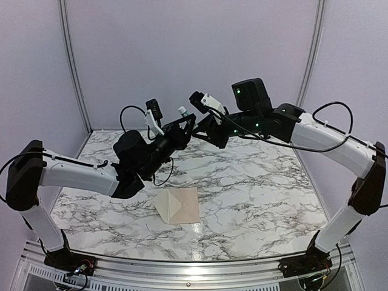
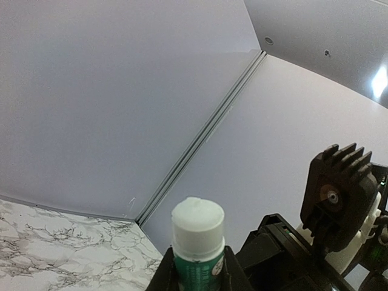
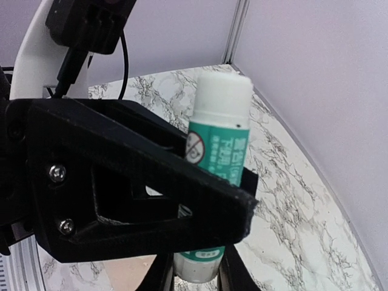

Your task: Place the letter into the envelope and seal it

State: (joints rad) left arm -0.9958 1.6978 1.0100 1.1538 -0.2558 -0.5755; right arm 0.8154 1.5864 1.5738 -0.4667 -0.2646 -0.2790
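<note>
A green glue stick (image 2: 197,242) with a white cap is held up in the air between both arms. My left gripper (image 2: 197,276) is shut on its green body just below the cap. My right gripper (image 3: 197,276) has its fingers on either side of the stick's white bottom end (image 3: 195,270) and is closing on it. The left gripper's black finger (image 3: 139,182) crosses in front of the stick (image 3: 221,139). On the table below lies the envelope (image 1: 182,206), a pinkish-tan rectangle with its paler pointed flap (image 1: 166,206) open to the left. I cannot make out the letter apart from it.
Both arms meet high over the back middle of the marble table (image 1: 254,188), with the glue stick's cap (image 1: 181,111) showing between them. Pale walls close in the table at the back and sides. A metal rail (image 1: 194,267) runs along the near edge.
</note>
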